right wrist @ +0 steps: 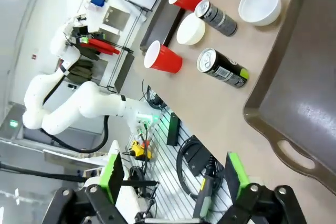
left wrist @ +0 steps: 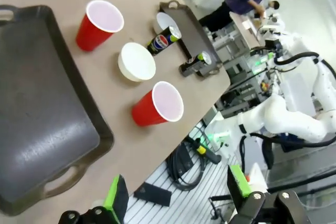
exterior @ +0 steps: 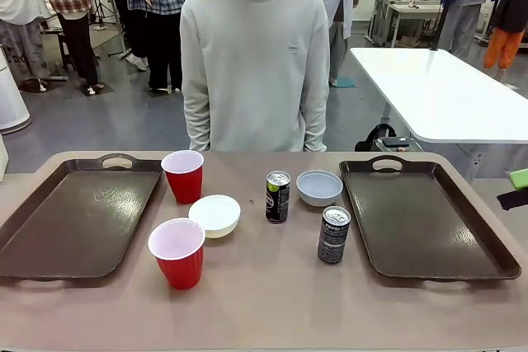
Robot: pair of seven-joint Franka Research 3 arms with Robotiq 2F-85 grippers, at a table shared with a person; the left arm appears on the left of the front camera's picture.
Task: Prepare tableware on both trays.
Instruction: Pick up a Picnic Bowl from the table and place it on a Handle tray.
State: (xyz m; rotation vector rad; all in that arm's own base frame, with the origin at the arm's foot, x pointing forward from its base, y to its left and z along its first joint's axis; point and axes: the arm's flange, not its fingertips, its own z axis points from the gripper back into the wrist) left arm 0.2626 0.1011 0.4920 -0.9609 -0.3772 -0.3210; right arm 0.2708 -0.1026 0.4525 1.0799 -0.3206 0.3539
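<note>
Two dark brown trays lie bare, the left tray (exterior: 74,220) and the right tray (exterior: 429,220). Between them on the table stand two red cups (exterior: 183,176) (exterior: 177,253), two white bowls (exterior: 214,215) (exterior: 319,187) and two black cans (exterior: 277,196) (exterior: 333,235). My left gripper (left wrist: 176,192) is open and holds nothing, hanging off the near table edge by the left tray (left wrist: 37,108) and the near cup (left wrist: 157,104). My right gripper (right wrist: 173,177) is open too, off the near edge beside the right tray (right wrist: 310,77) and a can (right wrist: 222,68). Its green pad pokes in at the front view's right edge (exterior: 518,179).
A person in a pale sweater (exterior: 254,63) stands at the far side, arms down. Cables and floor grating (left wrist: 184,166) lie below the table's near edge. A white table (exterior: 445,92) stands behind on the right. Bare tabletop runs along the front.
</note>
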